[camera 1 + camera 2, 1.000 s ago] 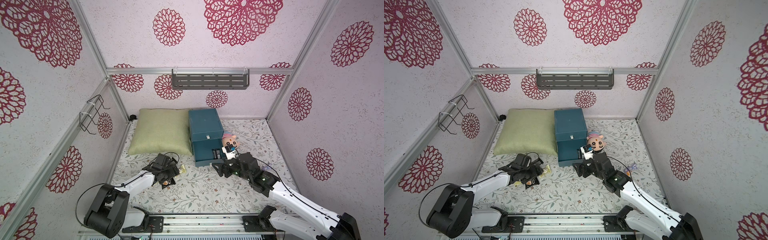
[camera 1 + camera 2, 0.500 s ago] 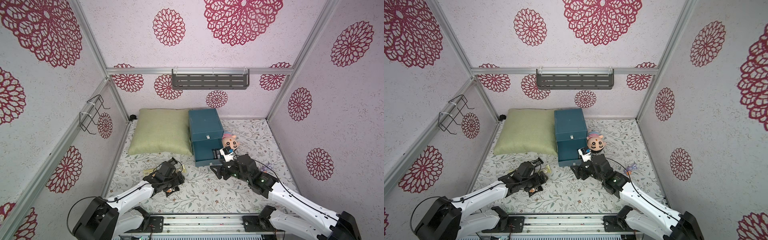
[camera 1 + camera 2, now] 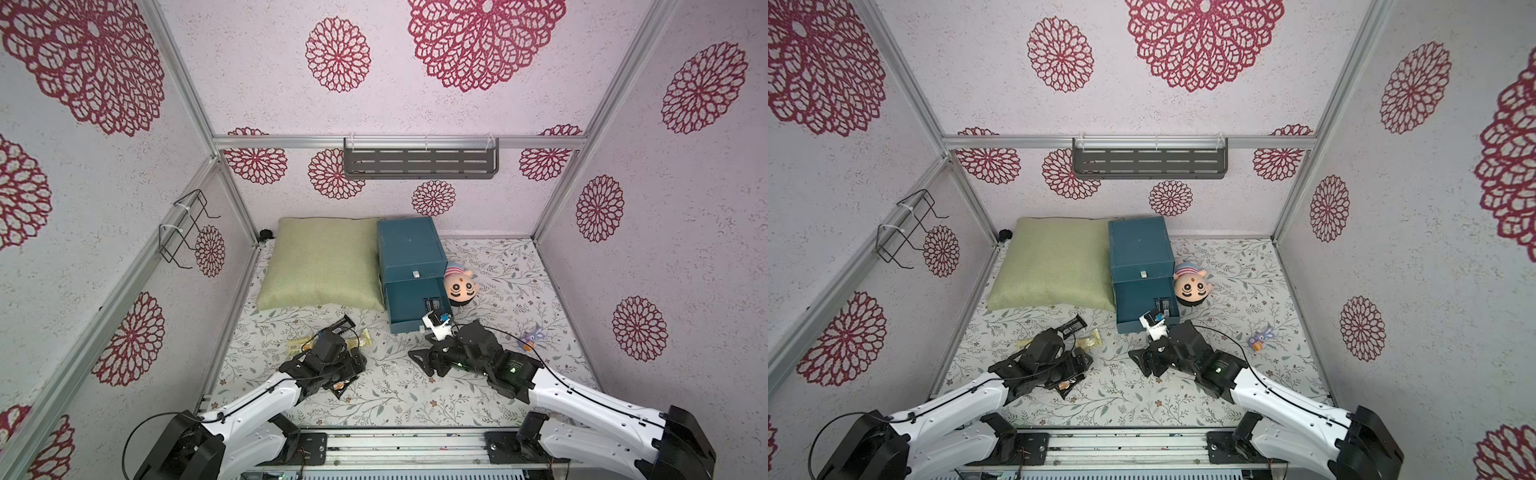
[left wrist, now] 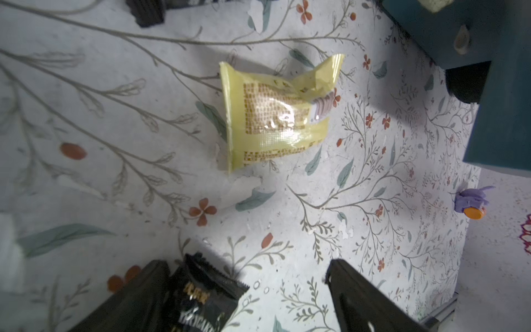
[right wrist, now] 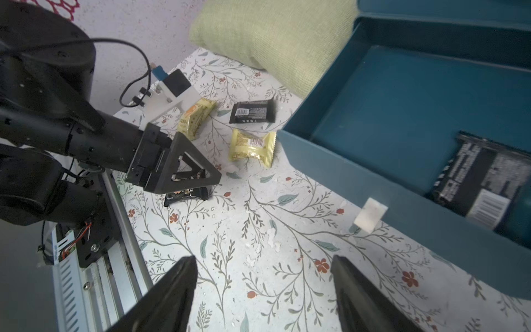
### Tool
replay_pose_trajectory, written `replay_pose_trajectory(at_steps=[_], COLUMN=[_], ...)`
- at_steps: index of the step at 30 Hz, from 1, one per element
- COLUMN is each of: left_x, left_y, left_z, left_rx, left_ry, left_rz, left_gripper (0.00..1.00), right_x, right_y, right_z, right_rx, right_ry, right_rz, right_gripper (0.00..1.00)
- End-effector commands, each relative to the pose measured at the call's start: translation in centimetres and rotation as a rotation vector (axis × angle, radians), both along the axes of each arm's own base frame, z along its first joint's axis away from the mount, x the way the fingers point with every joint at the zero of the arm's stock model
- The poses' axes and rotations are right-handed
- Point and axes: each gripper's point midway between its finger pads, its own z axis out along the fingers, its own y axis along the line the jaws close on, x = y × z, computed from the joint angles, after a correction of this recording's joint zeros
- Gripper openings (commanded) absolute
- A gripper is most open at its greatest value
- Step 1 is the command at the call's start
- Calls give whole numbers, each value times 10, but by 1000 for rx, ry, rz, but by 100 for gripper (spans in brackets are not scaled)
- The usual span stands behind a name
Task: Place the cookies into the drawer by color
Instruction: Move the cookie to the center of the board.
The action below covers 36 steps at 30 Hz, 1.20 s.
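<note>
Chest (image 3: 407, 249): teal, at the back of the table (image 3: 395, 399), hard beside the cushion (image 3: 320, 266). One lower drawer (image 3: 409, 326) stands pulled out toward the arms, with a white tab (image 5: 370, 214) on its front wall. Cannot tell whether it is the middle or the bottom drawer.

Stowed packet (image 3: 434, 303): black, lying flat inside the drawer, in the front corner on the chest's plush (image 3: 459, 286) side.

Loose cookies, all on the table in front of the chest, toward its cushion side:
- far black packet (image 3: 338, 326), just off the cushion's front edge.
- first yellow packet (image 3: 362, 338), nearest the drawer front, crinkled, printed side up.
- second yellow packet (image 3: 299, 344), farther from the chest, partly hidden by the left arm in both top views.
- near black packet (image 4: 201, 299), farthest from the chest, on the table at the left claw.

Left gripper (image 4: 247, 267): low over the table, jaws spread wide. The near black packet lies between them against one finger; the other finger is well clear of it. Not pinched.

Right gripper (image 5: 263, 258): just in front of the drawer's front wall, jaws wide apart, only bare table between them. Holds nothing.

Purple toy (image 3: 532, 334): on the table, out on the chest's plush side.
</note>
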Motion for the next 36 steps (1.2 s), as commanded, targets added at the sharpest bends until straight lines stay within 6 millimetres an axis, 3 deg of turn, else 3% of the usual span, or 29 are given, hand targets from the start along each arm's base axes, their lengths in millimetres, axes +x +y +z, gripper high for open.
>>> replay_pose_trajectory(at_steps=[1, 13, 17, 21, 27, 32, 36], left_x=[-1, 6, 9, 13, 13, 2, -9], left_y=[-11, -78, -88, -70, -16, 21, 39], left_z=[-1, 9, 20, 31, 45, 47, 44], left_rx=[-40, -146, -164, -58, 113, 166, 152], left_ry=[12, -11, -24, -56, -104, -109, -109], left_rz=[-26, -151, -175, -156, -35, 72, 135], left_gripper=[94, 94, 94, 99, 97, 98, 97], right_x=[4, 3, 1, -5, -22, -34, -42], right_y=[5, 1, 0, 2, 14, 31, 48], right_z=[9, 4, 0, -2, -5, -16, -29], right_rx=[36, 34, 36, 48, 99, 94, 61], right_ry=[-27, -21, -16, -8, -8, -11, -24], right_rz=[-26, -45, -43, -14, 71, 133, 185], right_gripper=[79, 79, 79, 78, 79, 97, 99])
